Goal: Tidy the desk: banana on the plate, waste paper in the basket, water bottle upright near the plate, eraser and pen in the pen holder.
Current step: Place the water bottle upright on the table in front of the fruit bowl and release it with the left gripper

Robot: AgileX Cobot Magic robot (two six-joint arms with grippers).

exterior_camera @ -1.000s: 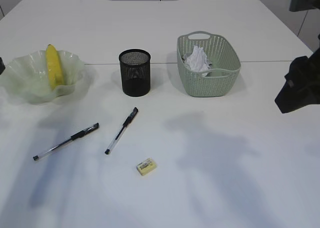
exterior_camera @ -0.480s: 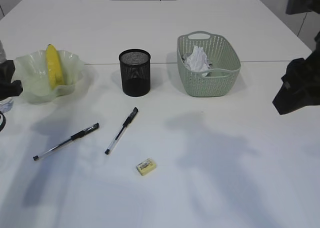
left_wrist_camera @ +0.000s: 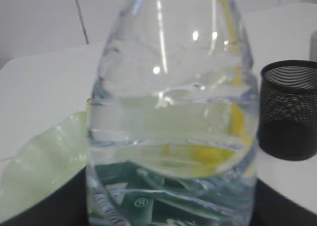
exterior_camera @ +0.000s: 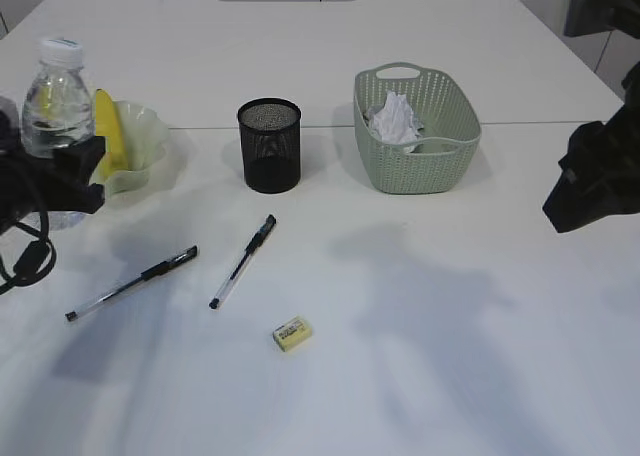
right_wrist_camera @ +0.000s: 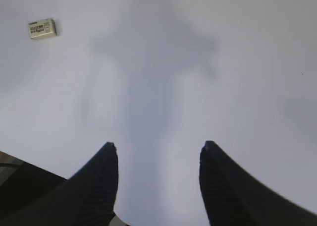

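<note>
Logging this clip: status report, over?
Left gripper shut on water bottle, upright beside plate. Right gripper open, empty. Two pens, eraser on desk; nothing blocking.

We observe the right gripper's (right_wrist_camera: 158,156) dark fingers spread above the plain white desk (right_wrist_camera: 208,62); the small pale yellow rectangular eraser (right_wrist_camera: 42,28) lies far left.

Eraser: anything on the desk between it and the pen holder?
Nothing blocks it. The eraser lies alone on the desk, and the pen holder stands farther back, its mouth open. The nearer pen lies slightly left of that line, not across it. The right gripper is open and empty above bare desk.
</note>
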